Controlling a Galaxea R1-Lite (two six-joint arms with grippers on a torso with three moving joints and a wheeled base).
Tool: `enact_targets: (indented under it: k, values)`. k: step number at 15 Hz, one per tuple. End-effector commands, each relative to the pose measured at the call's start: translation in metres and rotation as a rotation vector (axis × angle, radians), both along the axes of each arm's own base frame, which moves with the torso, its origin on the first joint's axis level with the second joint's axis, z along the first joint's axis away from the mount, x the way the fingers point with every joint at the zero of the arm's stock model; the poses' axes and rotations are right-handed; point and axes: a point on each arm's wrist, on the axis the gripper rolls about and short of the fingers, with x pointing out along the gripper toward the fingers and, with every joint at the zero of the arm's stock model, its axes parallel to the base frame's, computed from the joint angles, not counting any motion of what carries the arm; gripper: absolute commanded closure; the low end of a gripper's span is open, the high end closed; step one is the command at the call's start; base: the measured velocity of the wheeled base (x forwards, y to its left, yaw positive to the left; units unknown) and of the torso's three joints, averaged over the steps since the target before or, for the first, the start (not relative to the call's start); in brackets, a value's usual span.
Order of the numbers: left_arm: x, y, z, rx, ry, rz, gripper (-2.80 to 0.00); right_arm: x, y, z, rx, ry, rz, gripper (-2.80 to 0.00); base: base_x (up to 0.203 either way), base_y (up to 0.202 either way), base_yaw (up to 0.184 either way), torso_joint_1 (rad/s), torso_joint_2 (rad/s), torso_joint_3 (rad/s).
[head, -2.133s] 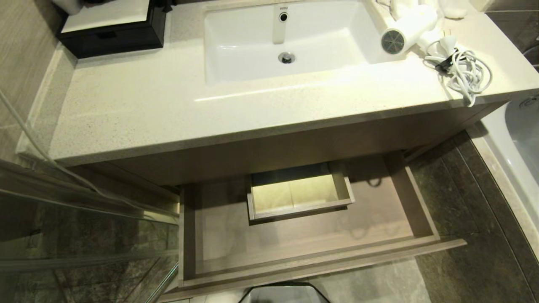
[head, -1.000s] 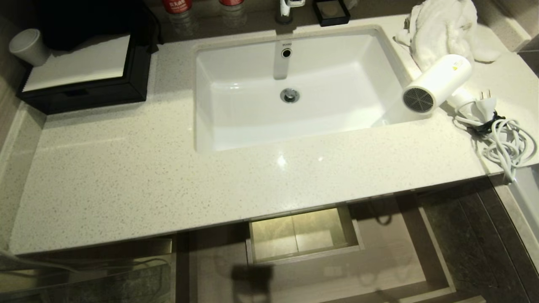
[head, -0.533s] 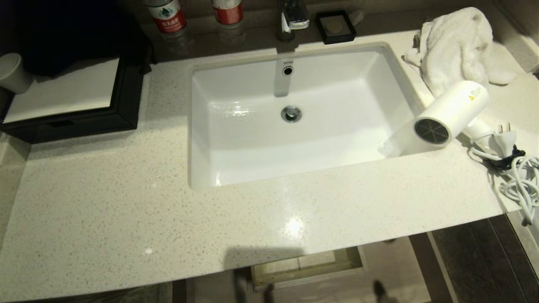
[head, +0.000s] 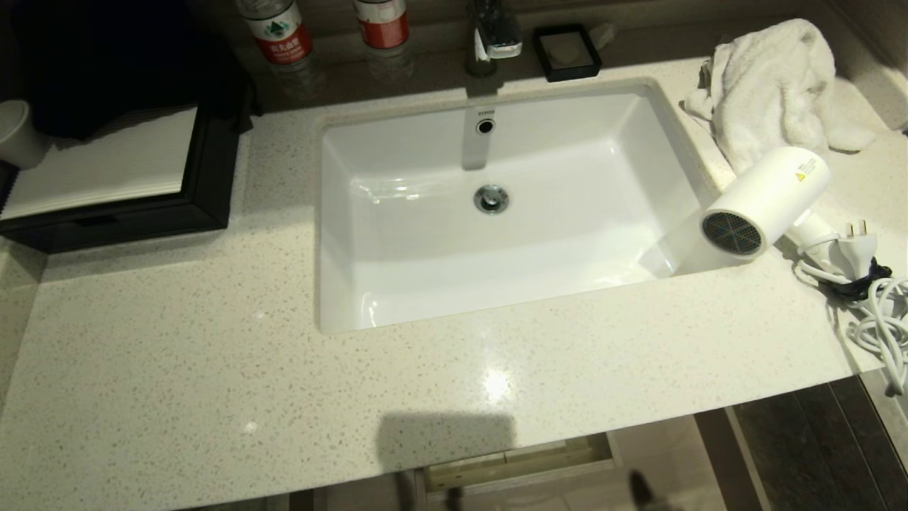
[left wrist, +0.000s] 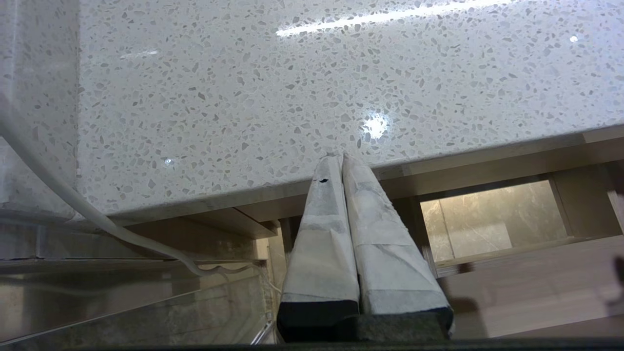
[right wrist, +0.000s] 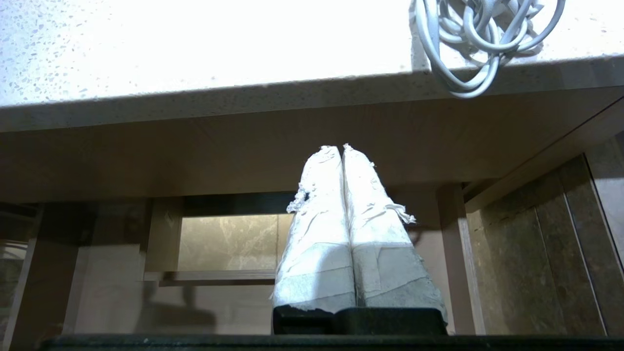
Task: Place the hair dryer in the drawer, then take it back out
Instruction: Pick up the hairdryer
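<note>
The white hair dryer (head: 766,206) lies on the countertop at the sink's right edge, grey grille facing the front. Its bundled cord (head: 876,312) and plug lie to its right, and a loop of the cord (right wrist: 475,44) hangs over the counter edge. The open wood-grain drawer (head: 674,454) shows only as a strip below the counter's front edge, with its boxed cutout (head: 518,458). Both arms hang low in front of the drawer (left wrist: 536,292) and neither touches it. My left gripper (left wrist: 340,157) is shut and empty. My right gripper (right wrist: 341,147) is shut and empty, under the counter edge.
A white sink (head: 496,213) fills the middle of the speckled countertop (head: 213,355). A fluffy white towel (head: 773,85) lies behind the dryer. A black tray (head: 128,184), two bottles (head: 284,35) and a small black dish (head: 567,50) stand at the back. Dark floor tiles (head: 801,454) lie at right.
The head view has risen: the countertop and sink have slid down the picture and most of the drawer has dropped out at the bottom. The dryer and cord lie where they were.
</note>
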Motion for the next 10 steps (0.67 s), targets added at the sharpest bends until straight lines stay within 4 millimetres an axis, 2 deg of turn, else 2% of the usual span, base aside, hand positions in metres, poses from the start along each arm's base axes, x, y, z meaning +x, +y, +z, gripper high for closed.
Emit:
enact_targets:
  k: [1,3,6,7,8,10]
  values:
    - [0.0,0.0,0.0,-0.001,0.001,0.001,0.0,-0.003,0.0,-0.003,0.002,-0.023,0.002,0.0,0.0,0.0,0.0,0.0,0.0,0.0]
    - [0.0,0.0,0.0,-0.001,0.001,0.001,0.0,-0.021,-0.003,0.034,0.013,-0.096,0.002,0.0,0.0,0.0,0.0,0.0,0.0,0.0]
    - [0.0,0.0,0.0,-0.001,0.001,0.001,0.0,-0.073,-0.01,0.115,0.035,-0.21,-0.012,0.0,0.0,0.0,0.0,0.0,0.0,0.0]
    - [0.0,0.0,0.0,-0.001,0.001,0.001,0.0,-0.079,-0.012,0.142,0.035,-0.168,-0.036,0.0,0.0,0.0,0.0,0.0,0.0,0.0]
    - [0.0,0.0,0.0,-0.001,0.001,0.001,0.0,-0.071,-0.011,0.163,0.026,-0.075,-0.076,0.0,0.0,0.0,0.0,0.0,0.0,0.0]
    - [0.0,0.0,0.0,-0.001,0.001,0.001,0.0,-0.048,-0.01,0.192,0.0,0.085,-0.146,0.0,0.0,0.0,0.0,0.0,0.0,0.0]
